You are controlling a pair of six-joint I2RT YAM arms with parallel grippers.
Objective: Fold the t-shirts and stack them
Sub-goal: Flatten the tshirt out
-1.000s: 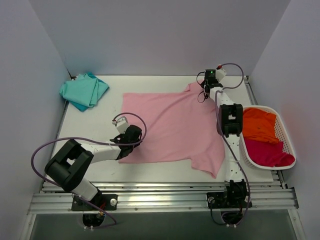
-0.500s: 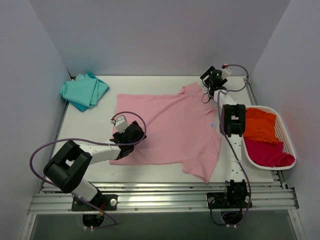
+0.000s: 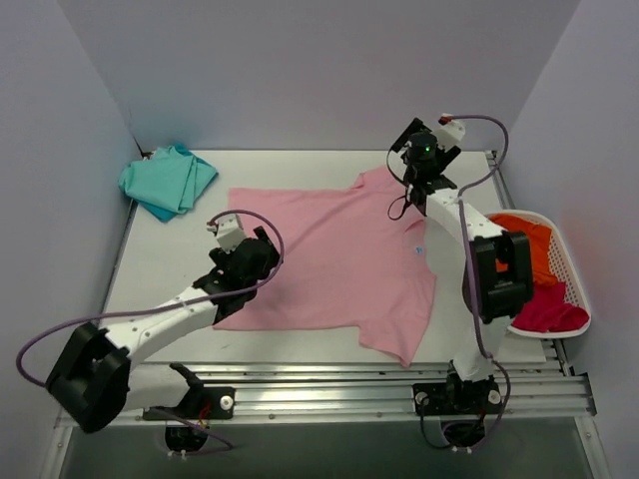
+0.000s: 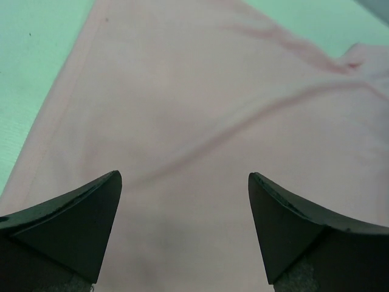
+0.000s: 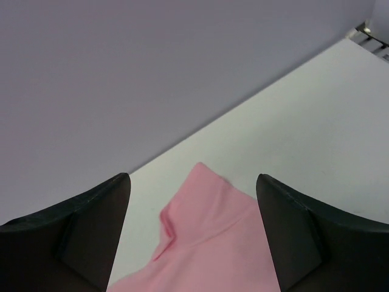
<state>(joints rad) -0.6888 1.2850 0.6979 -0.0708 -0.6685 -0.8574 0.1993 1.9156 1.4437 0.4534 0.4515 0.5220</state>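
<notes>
pink t-shirt (image 3: 329, 254) lies spread flat mid table (image 3: 160, 269), small chest mark facing up. left gripper (image 4: 184, 175) has jaws spread wide over the shirt's left part near the hem, nothing pinched. right gripper (image 5: 192, 176) has jaws apart too, above the shirt's far right corner, holding nothing. teal shirt (image 3: 170, 182) sits roughly folded at far left corner. orange shirt (image 3: 529, 244) and magenta shirt (image 3: 549, 309) are in the white basket (image 3: 571, 271) at the right edge.

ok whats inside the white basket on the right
An orange cloth shirt and a magenta cloth shirt lie in the white plastic basket. The right arm covers part of them; anything beneath is hidden.
</notes>
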